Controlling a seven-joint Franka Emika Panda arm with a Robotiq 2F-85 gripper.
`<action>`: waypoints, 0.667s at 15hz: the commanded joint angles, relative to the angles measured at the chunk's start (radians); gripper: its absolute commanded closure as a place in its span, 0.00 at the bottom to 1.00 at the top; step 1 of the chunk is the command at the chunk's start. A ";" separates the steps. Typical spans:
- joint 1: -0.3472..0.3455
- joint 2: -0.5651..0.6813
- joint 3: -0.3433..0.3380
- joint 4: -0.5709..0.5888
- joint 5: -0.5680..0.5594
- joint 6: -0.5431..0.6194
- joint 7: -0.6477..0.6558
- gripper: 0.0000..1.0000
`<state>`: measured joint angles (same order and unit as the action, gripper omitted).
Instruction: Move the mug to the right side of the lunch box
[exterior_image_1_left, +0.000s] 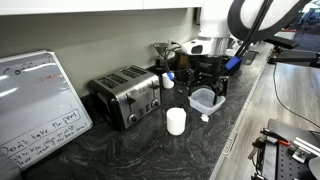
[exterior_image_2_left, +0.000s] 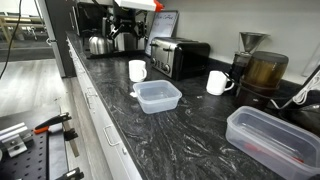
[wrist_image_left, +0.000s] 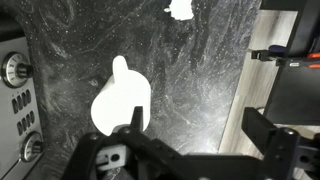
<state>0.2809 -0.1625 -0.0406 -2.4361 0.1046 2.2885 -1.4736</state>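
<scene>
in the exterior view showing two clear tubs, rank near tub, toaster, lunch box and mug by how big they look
1. near tub, inflated by closeness to the camera
2. toaster
3. lunch box, only a little smaller-looking
4. mug

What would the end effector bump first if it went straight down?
Probably the mug: one finger of the open end effector lines up over it, though its middle points at the counter.
</scene>
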 joint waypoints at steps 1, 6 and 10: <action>-0.040 0.066 0.038 0.015 0.007 0.068 -0.128 0.00; -0.065 0.134 0.069 0.007 -0.003 0.228 -0.137 0.00; -0.095 0.205 0.086 0.020 -0.028 0.317 -0.116 0.00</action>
<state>0.2314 -0.0175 0.0147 -2.4351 0.0982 2.5413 -1.5829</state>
